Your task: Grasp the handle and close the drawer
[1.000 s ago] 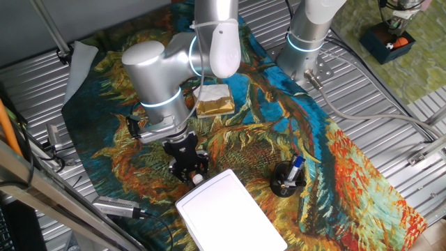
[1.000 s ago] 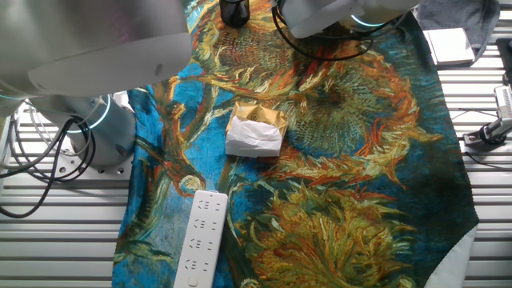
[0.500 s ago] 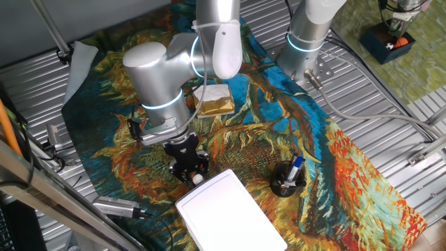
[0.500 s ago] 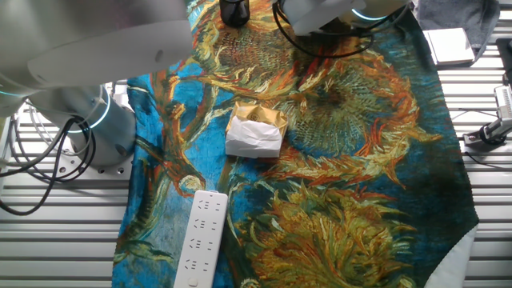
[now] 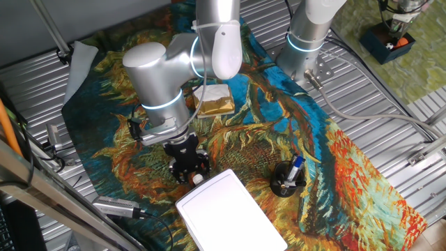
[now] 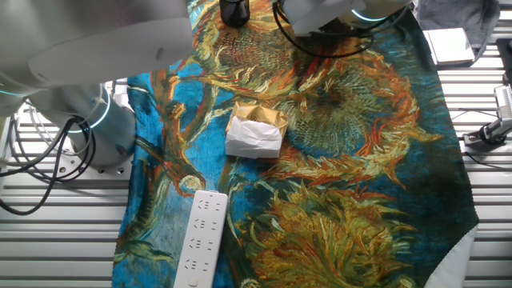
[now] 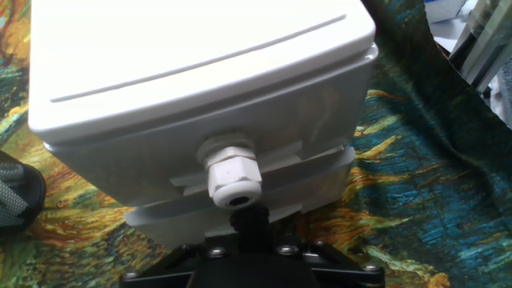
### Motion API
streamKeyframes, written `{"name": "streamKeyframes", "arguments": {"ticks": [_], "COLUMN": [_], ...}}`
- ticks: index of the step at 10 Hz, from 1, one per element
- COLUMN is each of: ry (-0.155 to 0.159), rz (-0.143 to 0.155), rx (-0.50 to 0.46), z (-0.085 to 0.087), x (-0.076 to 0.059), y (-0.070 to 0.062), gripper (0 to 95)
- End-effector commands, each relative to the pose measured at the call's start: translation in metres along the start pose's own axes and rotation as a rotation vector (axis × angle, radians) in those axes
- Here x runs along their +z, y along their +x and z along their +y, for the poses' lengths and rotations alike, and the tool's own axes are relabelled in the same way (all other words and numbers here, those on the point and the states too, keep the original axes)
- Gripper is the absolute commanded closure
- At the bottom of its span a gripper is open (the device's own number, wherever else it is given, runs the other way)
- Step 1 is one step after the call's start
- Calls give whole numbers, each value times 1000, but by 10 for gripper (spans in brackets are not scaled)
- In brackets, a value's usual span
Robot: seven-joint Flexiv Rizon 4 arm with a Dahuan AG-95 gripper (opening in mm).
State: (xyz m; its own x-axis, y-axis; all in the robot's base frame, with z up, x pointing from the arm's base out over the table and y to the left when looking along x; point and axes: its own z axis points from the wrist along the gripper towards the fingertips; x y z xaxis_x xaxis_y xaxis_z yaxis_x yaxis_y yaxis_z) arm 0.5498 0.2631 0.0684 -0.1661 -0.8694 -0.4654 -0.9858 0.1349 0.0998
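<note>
The white flat-topped box (image 5: 230, 213) lies at the near edge of the painted cloth. In the hand view it (image 7: 200, 64) fills the top, with the drawer (image 7: 320, 188) showing as a thin white lip under it, almost fully in. The handle (image 7: 232, 172) is a round white knob on the front, and it also shows in one fixed view (image 5: 197, 179). My gripper (image 5: 189, 169) stands right against that front. Its black fingers (image 7: 248, 224) are partly open, touching the knob's underside. Whether they pinch anything is hidden.
A tan-and-white block (image 5: 214, 101) sits behind my arm, also in the other fixed view (image 6: 256, 132). A black pen holder (image 5: 287, 181) stands right of the box. A white power strip (image 6: 200, 240) lies on the cloth edge. A second arm's base (image 5: 306, 42) stands at the back.
My arm shifted very slightly a second ago and has been still since. The box and drawer look the same.
</note>
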Motion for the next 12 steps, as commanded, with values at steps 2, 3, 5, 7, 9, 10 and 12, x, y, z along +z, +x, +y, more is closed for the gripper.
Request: {"name": "streamKeyframes", "arguments": {"ticks": [2, 3, 5, 7, 9, 10, 12], "ry": [-4, -4, -4, -5, -6, -7, -7], "rz": [-14, -15, -16, -25, -34, -37, -39], "rx": [-10, -11, -17, -27, -38, -39, -41], "z": [1, 1, 1, 2, 3, 5, 5], "x": [-1, -1, -2, -2, -2, -2, -3], "y": [0, 0, 1, 2, 3, 5, 5], "gripper": [570, 570, 570, 570, 570, 570, 570]}}
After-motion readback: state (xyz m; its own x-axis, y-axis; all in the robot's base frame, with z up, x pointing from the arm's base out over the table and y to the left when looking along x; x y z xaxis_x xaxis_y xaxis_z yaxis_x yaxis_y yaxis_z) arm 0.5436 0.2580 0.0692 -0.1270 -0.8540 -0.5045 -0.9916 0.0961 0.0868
